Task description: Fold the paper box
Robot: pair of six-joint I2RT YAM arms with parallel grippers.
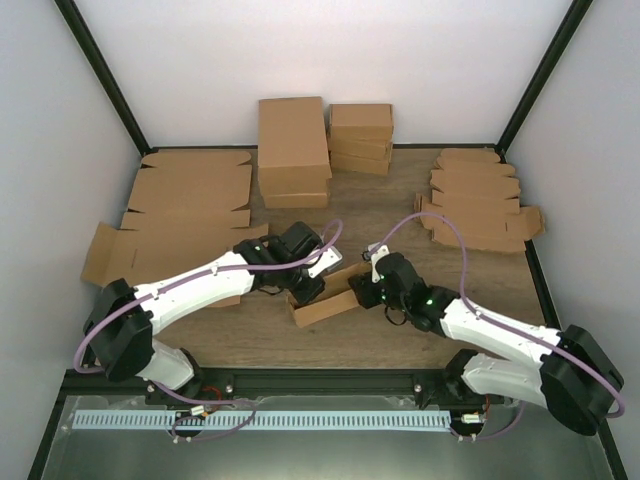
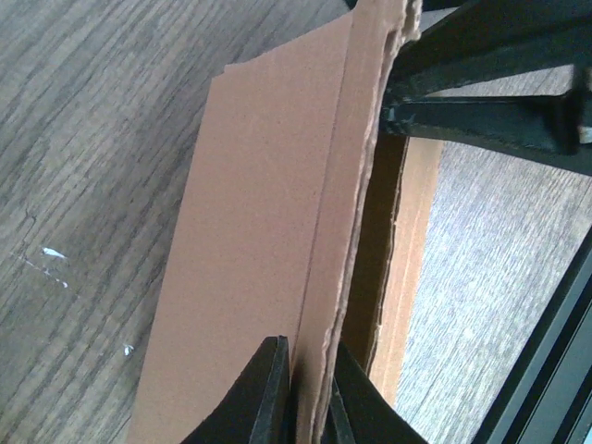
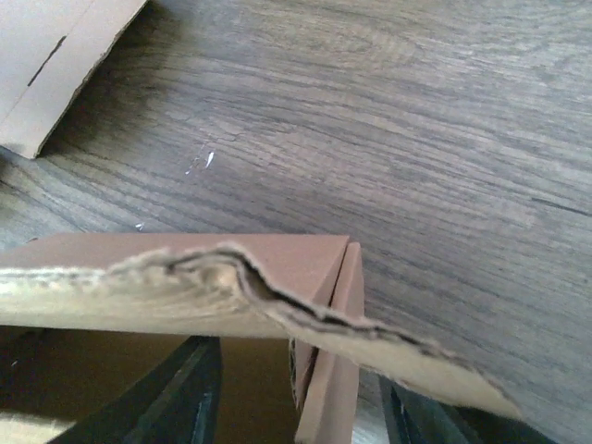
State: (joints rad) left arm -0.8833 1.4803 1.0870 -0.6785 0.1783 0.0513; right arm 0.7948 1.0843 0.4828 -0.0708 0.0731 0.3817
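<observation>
box: the paper box [image 1: 326, 308] lies mid-desk [image 1: 400, 205] between the arms, its long axis slanting from near-left to far-right.
left hand [image 2: 310, 393]: pinched tight on one long wall, near the box's left end.
right hand [image 3: 301, 407]: fingers parted, straddling the right end wall and probably not gripping it.
nearer: both are at the box, but only the left holds it.
writing: none readable.

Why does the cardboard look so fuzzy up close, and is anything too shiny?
Right wrist view: the paper box's ragged edge sits close to the lens and blurs, while the table behind looks sharper. Left wrist view: the left claw is a soft dark shape at the bottom. Top view: even light, no strong glare.
</observation>
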